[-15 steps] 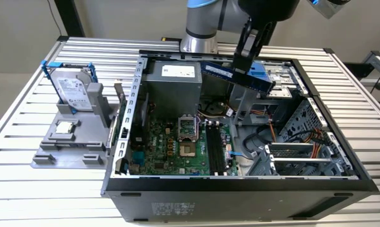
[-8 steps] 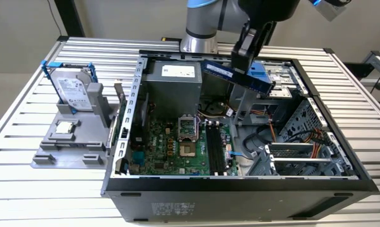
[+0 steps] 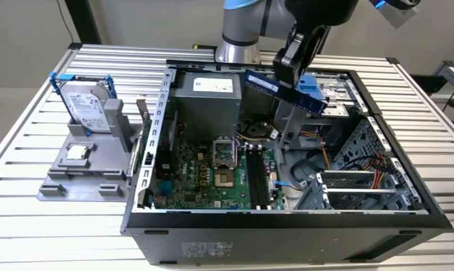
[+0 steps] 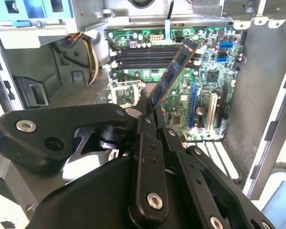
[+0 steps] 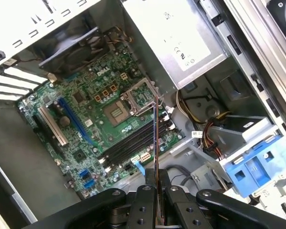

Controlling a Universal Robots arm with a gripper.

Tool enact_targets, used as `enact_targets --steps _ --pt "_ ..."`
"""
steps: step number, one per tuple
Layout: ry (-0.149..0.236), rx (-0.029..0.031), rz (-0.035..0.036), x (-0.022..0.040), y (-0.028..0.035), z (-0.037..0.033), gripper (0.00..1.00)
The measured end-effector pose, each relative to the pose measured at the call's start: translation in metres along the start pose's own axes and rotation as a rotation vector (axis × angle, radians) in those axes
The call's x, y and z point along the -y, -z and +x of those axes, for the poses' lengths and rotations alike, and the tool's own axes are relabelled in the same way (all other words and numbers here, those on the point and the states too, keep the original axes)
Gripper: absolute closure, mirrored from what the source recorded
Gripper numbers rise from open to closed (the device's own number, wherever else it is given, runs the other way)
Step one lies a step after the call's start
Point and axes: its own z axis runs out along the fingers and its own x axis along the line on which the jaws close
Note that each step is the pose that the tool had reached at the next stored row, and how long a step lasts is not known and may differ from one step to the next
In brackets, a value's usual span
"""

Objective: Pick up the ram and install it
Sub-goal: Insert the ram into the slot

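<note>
While end effector (image 3: 287, 76) grips ram (image 3: 308, 101) above open case (image 3: 287, 224), slatted metal table (image 3: 23, 141) carries case

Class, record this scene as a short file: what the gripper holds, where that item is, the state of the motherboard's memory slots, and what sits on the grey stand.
Gripper: black gripper shut on the thin blue-green ram stick with black chips
Ram position: tilted, in the air above the open black computer case
Memory slots: long black memory slots on the green motherboard, no stick in them
Grey stand: grey plastic stand at the exterior view's left carries an upright silver hard drive in a blue frame and a small square silver processor chip
</note>
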Motion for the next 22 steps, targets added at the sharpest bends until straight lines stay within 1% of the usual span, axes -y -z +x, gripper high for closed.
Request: enact_targets --steps 13,22 --pt "-0.128 0.0021 0.0009 0.0011 0.0001 0.0017 1.00" --pt "-0.229 0.0050 0.0029 0.0017 0.0001 0.0023 1.00"
